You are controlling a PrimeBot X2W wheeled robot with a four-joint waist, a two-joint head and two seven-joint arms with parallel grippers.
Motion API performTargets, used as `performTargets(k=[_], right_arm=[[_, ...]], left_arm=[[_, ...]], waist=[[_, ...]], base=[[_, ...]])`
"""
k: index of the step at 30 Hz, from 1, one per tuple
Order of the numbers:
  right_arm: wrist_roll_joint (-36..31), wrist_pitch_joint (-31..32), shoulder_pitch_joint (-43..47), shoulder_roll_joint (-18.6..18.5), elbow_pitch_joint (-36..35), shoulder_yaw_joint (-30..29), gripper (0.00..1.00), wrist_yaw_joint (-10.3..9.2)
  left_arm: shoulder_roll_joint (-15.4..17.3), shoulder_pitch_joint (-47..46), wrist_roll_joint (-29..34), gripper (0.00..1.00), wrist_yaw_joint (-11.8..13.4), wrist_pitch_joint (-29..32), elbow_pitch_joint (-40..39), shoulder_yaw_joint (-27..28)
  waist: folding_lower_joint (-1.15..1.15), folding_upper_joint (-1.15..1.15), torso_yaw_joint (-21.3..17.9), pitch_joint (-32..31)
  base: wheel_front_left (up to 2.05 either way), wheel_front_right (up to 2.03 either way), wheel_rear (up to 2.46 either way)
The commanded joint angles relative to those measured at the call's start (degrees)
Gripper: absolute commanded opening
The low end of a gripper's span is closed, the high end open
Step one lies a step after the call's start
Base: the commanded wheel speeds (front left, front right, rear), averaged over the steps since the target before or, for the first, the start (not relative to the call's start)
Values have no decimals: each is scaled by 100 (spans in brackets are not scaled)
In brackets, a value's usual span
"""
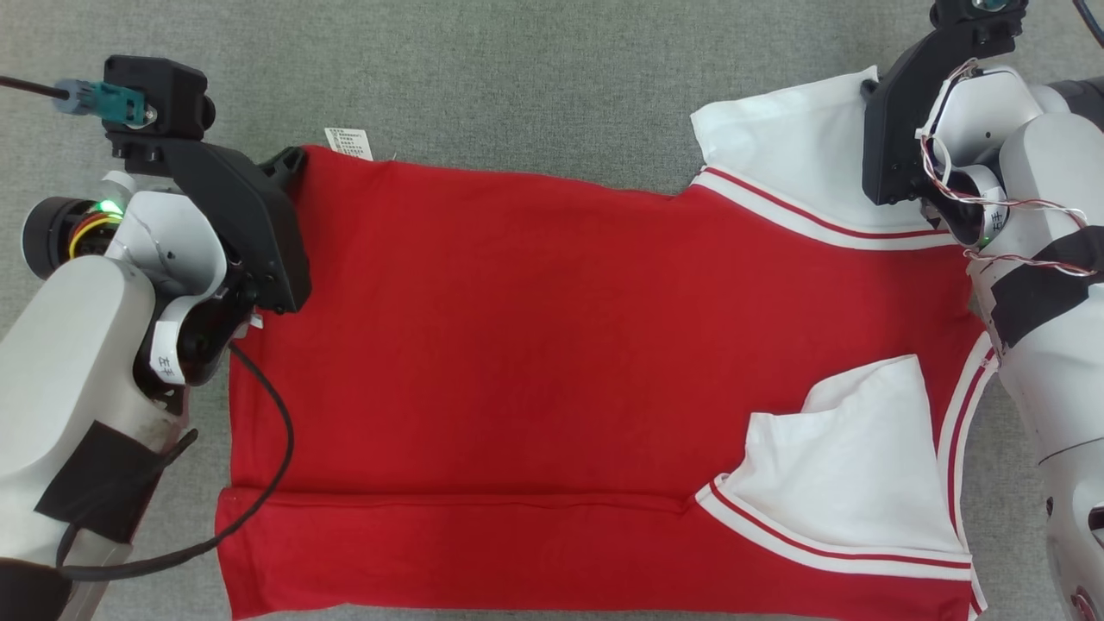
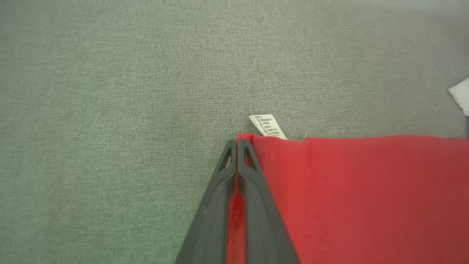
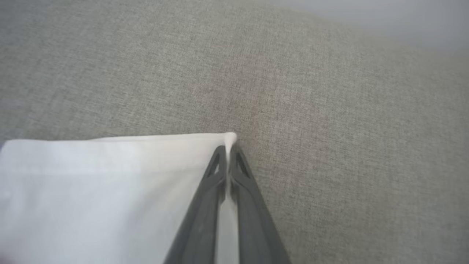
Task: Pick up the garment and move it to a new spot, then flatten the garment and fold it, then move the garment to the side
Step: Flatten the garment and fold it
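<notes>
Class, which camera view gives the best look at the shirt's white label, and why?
The left wrist view: the label sits close and central, printed lines visible, beyond the left gripper. The head view has it small at the far corner of the shirt. The right wrist view faces a white sleeve.

You will find the red garment (image 1: 517, 345) spread on the grey woven counter (image 1: 552, 78), with one white sleeve (image 1: 776, 138) at the robot's right and the care label (image 1: 349, 142) lying on the weave.
</notes>
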Motion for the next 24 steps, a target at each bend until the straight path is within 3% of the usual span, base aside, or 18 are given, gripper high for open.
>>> performTargets(k=[1, 14, 21, 24], right_arm=[[30, -1, 12, -8, 96, 29, 0, -15], [493, -1110, 350, -50, -201, 382, 0, -15], [1042, -1591, 1214, -599, -1104, 634, 0, -15], [1208, -1654, 1685, -861, -1682, 686, 0, -15]], left_arm=[[-15, 43, -59, 0, -17, -55, -20, 24], [-76, 532, 206, 0, 106, -1376, 57, 242], [-63, 1221, 894, 0, 289, -2429, -52, -131], [-72, 1497, 1001, 0, 239, -2813, -121, -187]], waist=[[0, 0, -5, -6], [0, 0, -95, -442], [0, 0, -38, -953], [0, 0, -28, -1127]], base=[[0, 0, 0], [0, 0, 0], [0, 0, 0], [0, 0, 0]])
